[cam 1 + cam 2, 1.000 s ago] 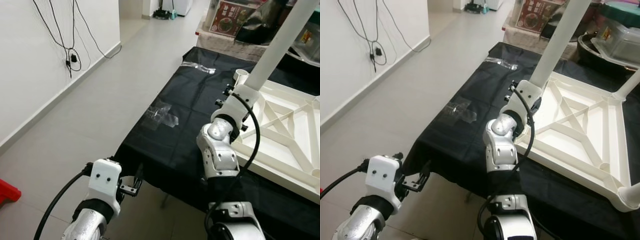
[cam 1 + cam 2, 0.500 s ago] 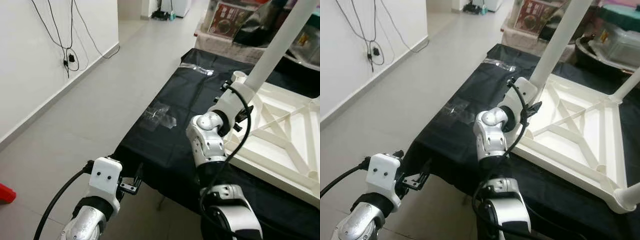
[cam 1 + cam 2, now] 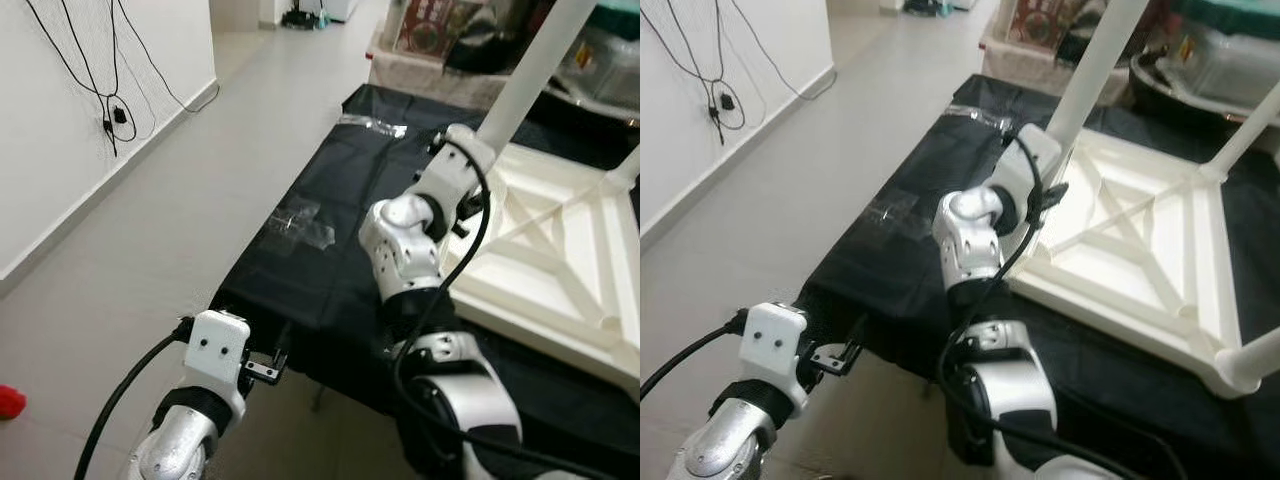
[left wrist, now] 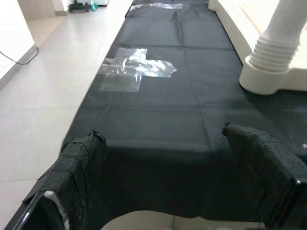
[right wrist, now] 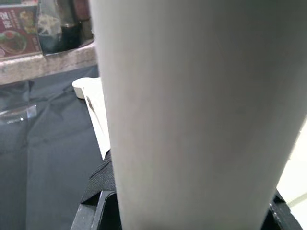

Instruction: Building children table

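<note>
Upright, the white table leg point(image 3: 527, 72) sits clamped in the right gripper point(image 3: 1048, 190); left gripper point(image 4: 168, 167) fingers point(image 4: 76, 163) gape, empty, at the desk point(image 3: 330, 230) edge.

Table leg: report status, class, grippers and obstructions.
Right gripper shut on white table leg, standing in upturned tabletop. Left gripper open, at black cloth's edge. Nothing obstructing.

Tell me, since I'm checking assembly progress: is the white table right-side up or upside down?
Upside down: the white table lies top-down on the black cloth, legs pointing up.

You see a smooth matt white plastic table leg point(image 5: 201, 110) between the right gripper's point(image 3: 462, 205) fingers. Beneath lies matt black cloth point(image 4: 158, 120) with glossy clear film point(image 4: 136, 67).
</note>
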### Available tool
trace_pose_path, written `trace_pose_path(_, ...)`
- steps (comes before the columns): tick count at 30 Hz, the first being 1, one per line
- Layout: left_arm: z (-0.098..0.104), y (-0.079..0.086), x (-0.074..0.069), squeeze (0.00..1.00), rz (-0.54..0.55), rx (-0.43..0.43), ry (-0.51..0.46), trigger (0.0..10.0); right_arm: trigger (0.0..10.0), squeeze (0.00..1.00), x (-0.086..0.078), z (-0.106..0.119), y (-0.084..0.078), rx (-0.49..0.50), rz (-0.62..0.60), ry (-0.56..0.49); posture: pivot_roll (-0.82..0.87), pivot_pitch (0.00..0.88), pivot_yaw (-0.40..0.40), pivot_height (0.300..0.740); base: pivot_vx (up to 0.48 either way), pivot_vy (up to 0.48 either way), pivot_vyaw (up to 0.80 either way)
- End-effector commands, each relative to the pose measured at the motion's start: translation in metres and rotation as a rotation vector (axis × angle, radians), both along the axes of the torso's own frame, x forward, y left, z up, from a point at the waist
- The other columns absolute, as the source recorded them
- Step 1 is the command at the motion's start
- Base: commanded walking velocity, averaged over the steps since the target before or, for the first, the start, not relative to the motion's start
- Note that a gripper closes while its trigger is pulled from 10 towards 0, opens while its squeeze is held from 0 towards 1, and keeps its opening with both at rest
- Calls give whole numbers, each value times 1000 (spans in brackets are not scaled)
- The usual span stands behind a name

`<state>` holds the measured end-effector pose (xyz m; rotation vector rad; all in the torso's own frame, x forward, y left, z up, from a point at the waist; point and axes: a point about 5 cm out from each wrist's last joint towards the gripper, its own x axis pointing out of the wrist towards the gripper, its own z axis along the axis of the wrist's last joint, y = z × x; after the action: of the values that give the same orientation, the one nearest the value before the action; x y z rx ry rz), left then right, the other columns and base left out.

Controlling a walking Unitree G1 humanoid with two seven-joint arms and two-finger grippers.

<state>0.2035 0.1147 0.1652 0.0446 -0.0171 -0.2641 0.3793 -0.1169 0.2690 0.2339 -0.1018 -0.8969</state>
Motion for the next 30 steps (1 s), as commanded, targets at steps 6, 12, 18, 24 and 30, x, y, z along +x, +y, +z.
trace_pose_path(6,-1,1,5,0,-7,4,4,10000,10000,0,2,0,0,67,160,-100,137,149,-71,740,0,0,0)
trace_pose_path(12,3,1,11,1000,-32,-28,-8,10000,10000,0,-5,19,1,35,284,-225,129,147,-64,740,0,0,0)
trace_pose_path(18,8,1,29,0,-42,9,-34,10000,10000,0,-18,34,20,57,598,-353,127,137,-63,740,0,0,0)
trace_pose_path(24,8,-5,65,0,-116,97,-29,10000,10000,0,-40,20,57,91,1075,-382,122,125,-55,740,0,0,0)
trace_pose_path(30,7,-7,81,0,-158,153,-40,10000,10000,0,-49,2,66,120,1205,-313,114,119,-49,740,0,0,0)
